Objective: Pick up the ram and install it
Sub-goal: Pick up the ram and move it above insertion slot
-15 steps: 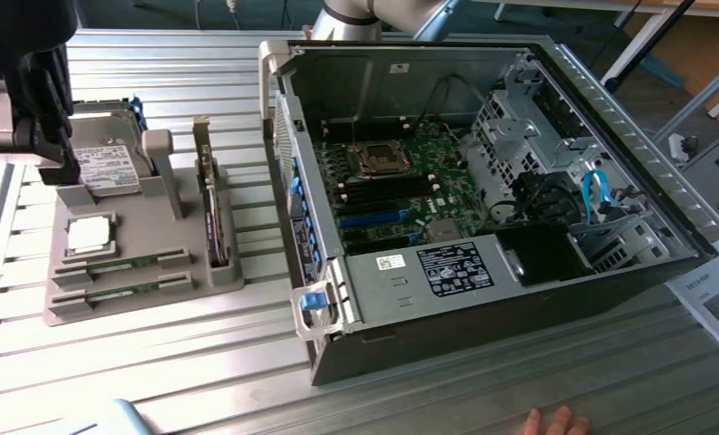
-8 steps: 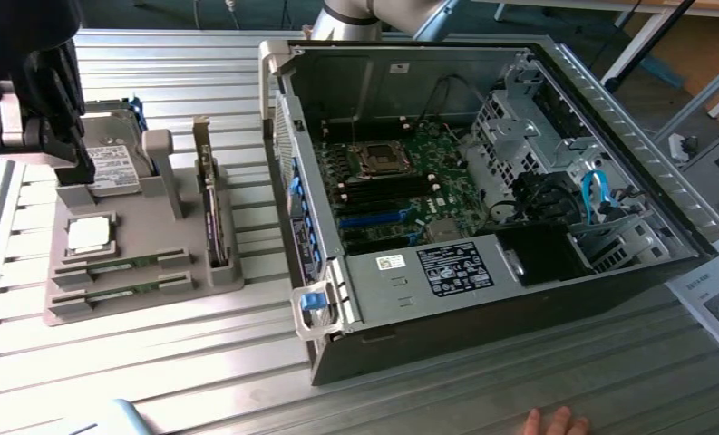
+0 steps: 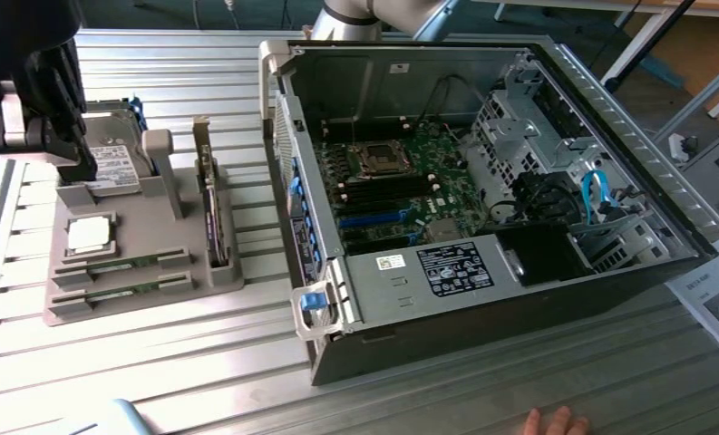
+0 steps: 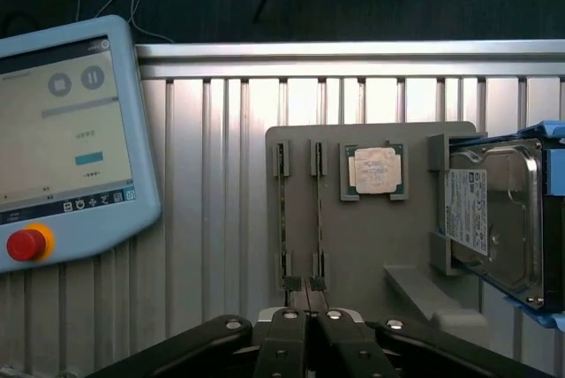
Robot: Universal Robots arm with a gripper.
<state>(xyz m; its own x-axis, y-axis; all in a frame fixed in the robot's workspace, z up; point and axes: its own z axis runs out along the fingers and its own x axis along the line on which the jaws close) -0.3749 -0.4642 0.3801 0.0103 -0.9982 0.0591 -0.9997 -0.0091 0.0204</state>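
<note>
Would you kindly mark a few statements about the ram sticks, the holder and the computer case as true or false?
1. Both ram sticks lie in slots of the grey holder. True.
2. The end effector grips a ram stick. False: it is shut on nothing, and both sticks sit in the holder.
3. The computer case stands open, its motherboard showing. True.
4. The processor chip lies on the bare table. False: it sits in the holder, between the ram sticks and the hard drive.
5. A person's hand rests on the table near the case. True.
</note>
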